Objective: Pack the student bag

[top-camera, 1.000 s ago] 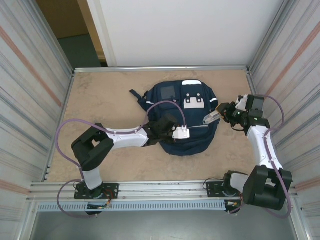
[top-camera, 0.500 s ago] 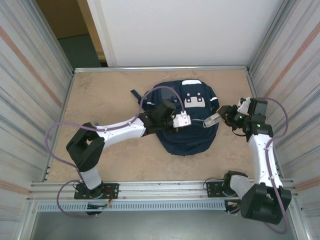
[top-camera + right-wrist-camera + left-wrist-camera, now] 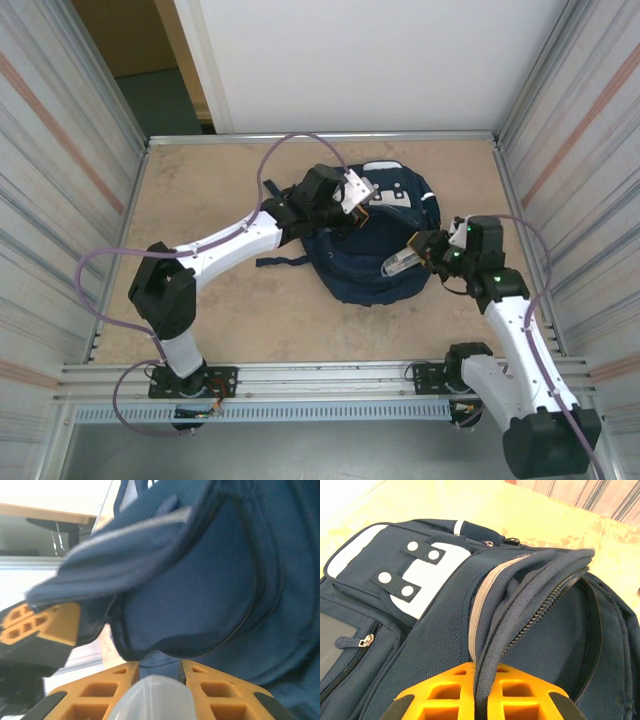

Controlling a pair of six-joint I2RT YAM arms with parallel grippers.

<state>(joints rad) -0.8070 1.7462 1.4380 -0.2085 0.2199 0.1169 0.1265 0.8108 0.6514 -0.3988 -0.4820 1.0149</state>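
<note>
Since a second ago my left gripper (image 3: 356,195) had risen from over the bag's middle and a little toward the back, dragging the zipper rim up with it, and the right gripper (image 3: 408,258) had come in nearer and leftward. I saw the bag (image 3: 372,285) lying right of centre on the table (image 3: 220,200), its main compartment gaping. On the left wrist camera the orange fingers (image 3: 415,697) were closed tight on that rim, with the white buckle patch (image 3: 440,590) off to the left. The right fingers were pinched on a clear object (image 3: 149,697), held just at the mouth of the opening; I couldn't tell what it was.
</note>
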